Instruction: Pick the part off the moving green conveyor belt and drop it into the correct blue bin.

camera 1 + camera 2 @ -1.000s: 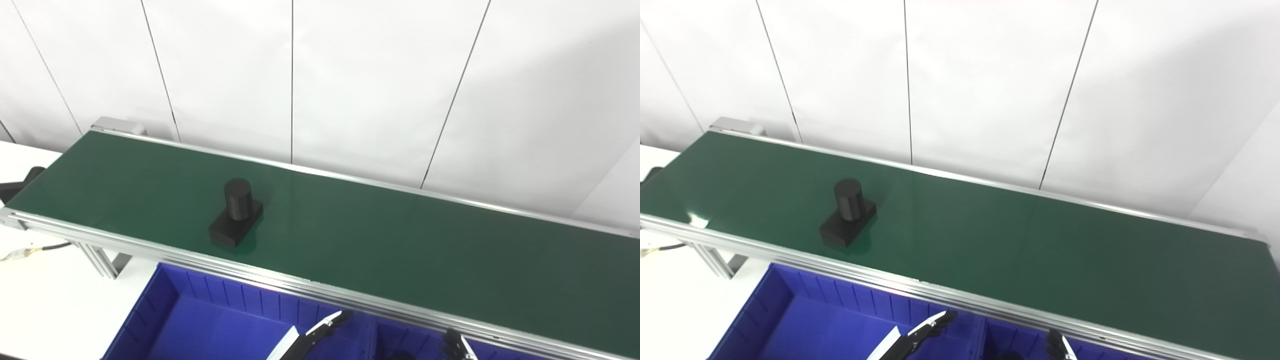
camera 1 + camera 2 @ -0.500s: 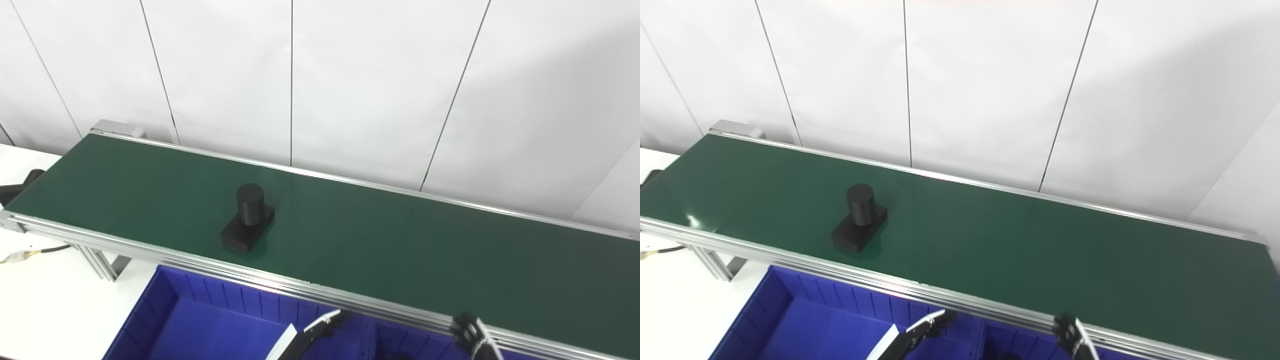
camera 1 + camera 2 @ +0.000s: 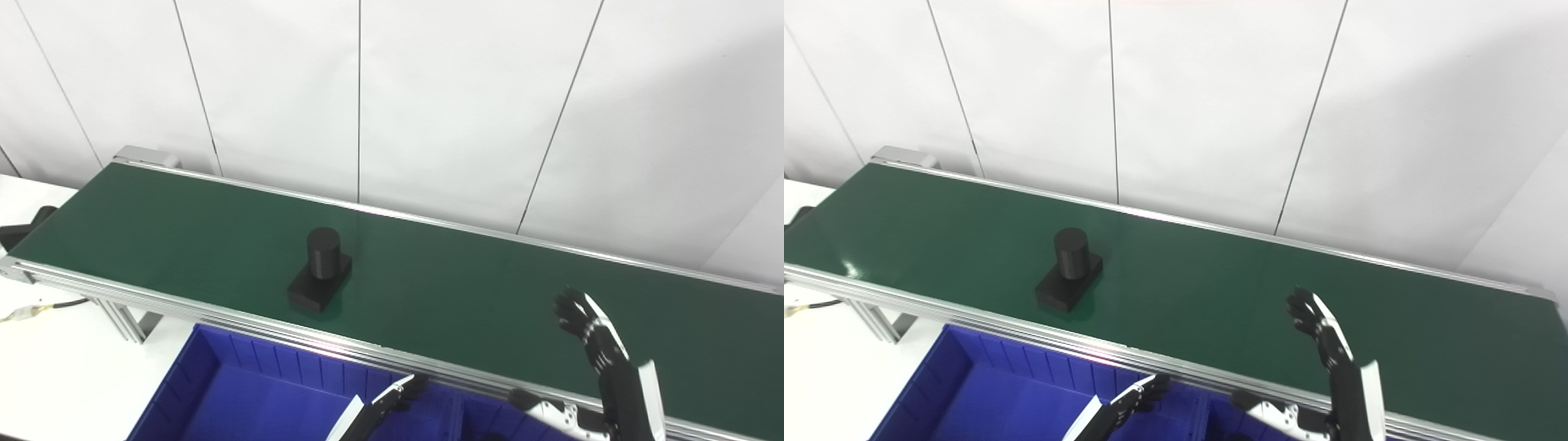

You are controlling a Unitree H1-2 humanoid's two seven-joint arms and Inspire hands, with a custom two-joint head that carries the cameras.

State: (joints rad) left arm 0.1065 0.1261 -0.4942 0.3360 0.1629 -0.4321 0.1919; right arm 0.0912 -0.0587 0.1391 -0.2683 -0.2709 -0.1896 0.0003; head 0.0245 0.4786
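The right hand [image 3: 591, 334] stands raised over the green conveyor belt [image 3: 465, 294], fingers [image 3: 572, 306] stretched upward and spread apart from a thumb [image 3: 525, 399] that juts out low to its left, so the hand is open and holds nothing. Its dark forearm, edged in white, comes up from the bottom edge across the belt's near aluminium rail [image 3: 257, 318]. The part [image 3: 320, 269], a black piece made of a short upright cylinder on a flat rectangular base, sits on the belt well to the left of this hand and a little farther from the robot than the fingertips, clear of any contact with it. The base lies nearer the front rail than the back one, angled so that one corner points toward the rail. The left hand [image 3: 401, 398] shows only partly, low down and to the left of the right hand, below the rail and over the blue bin [image 3: 208, 373]; its dark fingers extend forward with a white strip along the forearm, and nothing is in it, though how far its fingers are apart cannot be told from either view. The part is up and to the left of that hand, on the far side of the rail. The blue bin has ribbed inner walls and a divider just right of the left hand, with a second compartment beneath the right hand's thumb. Behind the belt, beyond both hands, rises a white panelled wall [image 3: 429, 92], and far left of them a white tabletop [image 3: 43, 367] carries a cable [image 3: 37, 308].
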